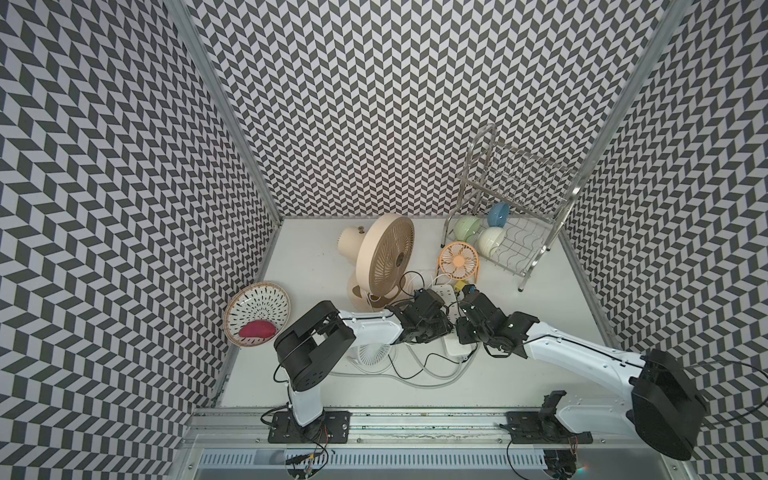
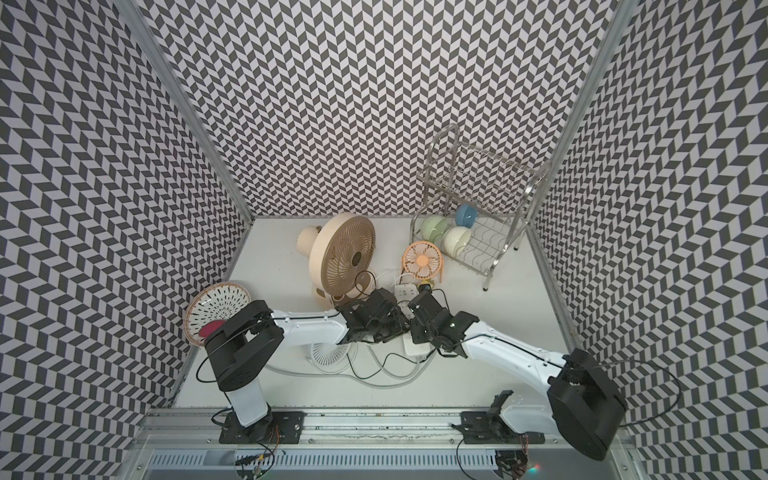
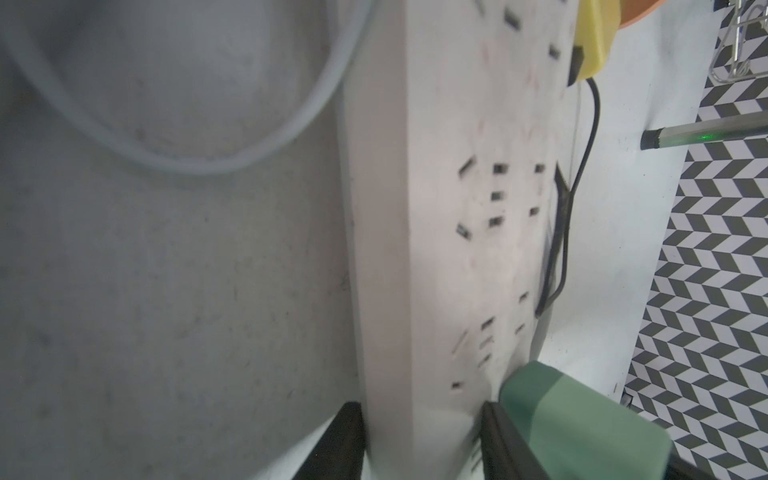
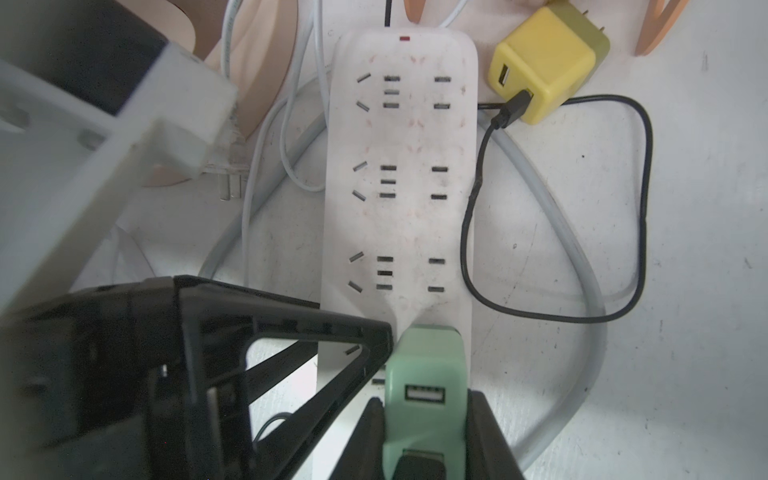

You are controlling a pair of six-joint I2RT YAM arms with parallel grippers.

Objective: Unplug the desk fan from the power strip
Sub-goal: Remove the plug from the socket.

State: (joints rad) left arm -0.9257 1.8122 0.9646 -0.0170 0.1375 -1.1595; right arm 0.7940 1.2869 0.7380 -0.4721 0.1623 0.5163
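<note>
Right gripper point(image 4: 426, 409) is clamped narrowly on a mint-green plastic plug adapter point(image 4: 424, 365) seated in the long flat white plastic power strip point(image 4: 403, 145). Left gripper point(image 3: 424, 415) straddles the strip, fingers part-spread; whether it truly grips cannot be told. In both top views the strip lies mid-surface, at 6 o'clock from a small round orange fan point(image 1: 459, 261).

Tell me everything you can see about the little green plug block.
The green plug block is small, mint-green plastic with rounded corners. It stands on the white power strip, at the end away from its red light; its prongs are hidden. One face shows an empty USB slot and a black cable plug in a second slot. The right gripper is shut on its sides.
</note>
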